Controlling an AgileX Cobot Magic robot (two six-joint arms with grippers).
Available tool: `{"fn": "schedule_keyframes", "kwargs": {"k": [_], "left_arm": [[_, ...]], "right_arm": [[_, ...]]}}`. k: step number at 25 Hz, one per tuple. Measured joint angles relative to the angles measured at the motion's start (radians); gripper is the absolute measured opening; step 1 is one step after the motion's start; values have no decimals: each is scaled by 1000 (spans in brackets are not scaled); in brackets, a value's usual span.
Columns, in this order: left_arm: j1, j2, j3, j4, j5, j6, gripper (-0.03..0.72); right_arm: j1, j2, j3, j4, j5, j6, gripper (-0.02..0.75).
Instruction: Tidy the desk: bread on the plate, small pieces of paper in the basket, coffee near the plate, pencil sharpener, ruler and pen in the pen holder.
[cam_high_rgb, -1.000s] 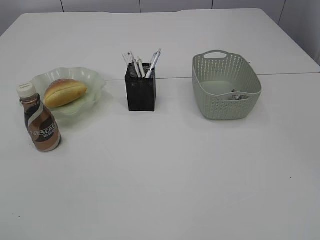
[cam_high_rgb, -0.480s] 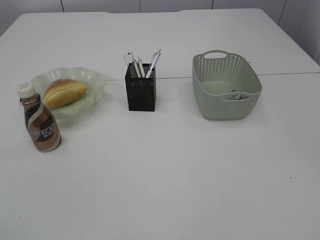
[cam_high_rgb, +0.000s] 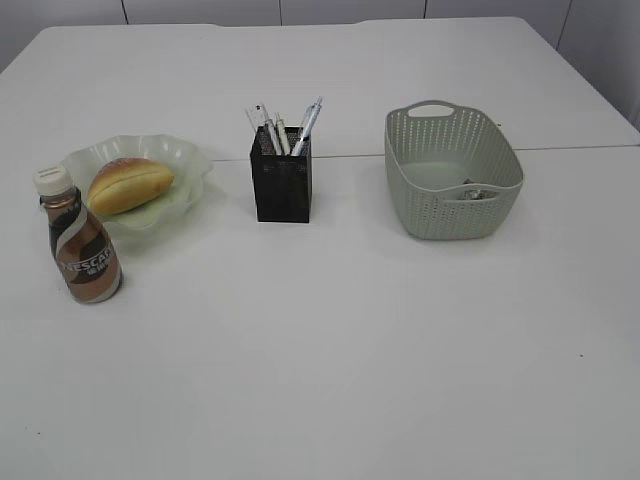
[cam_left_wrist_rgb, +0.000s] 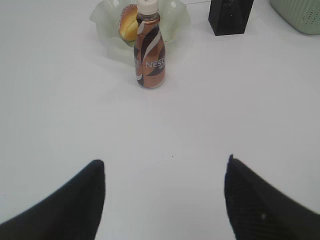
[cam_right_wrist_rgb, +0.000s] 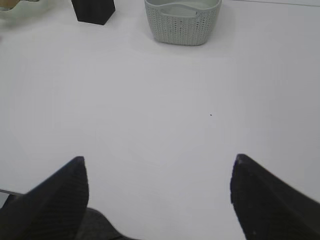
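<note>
Mesh pen holder (cam_high_rgb: 281, 186) (square), ruffled plate (cam_high_rgb: 190, 165).

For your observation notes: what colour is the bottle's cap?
White; the bottle cap shows best in the left wrist view.

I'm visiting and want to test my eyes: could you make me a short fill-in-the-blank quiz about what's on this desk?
1. The bread lies on the pale-green ____.
2. The pens stand in the black ____.
3. The coffee bottle's cap is ____.
4. Both grippers are open and hold ____.

Missing words: plate; pen holder; white; nothing
</note>
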Motion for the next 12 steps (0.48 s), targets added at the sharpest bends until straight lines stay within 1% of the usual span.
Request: {"fn": "schedule_keyframes", "kwargs": {"k": [4, 9, 12], "left_arm": [[0, 0, 0, 0, 0, 0, 542], [0, 0, 0, 0, 0, 0, 542], [0, 0, 0, 0, 0, 0, 542]], "right_arm": [[0, 0, 0, 0, -2, 2, 655], [0, 0, 0, 0, -2, 6, 595], [0, 0, 0, 0, -2, 6, 575]]}}
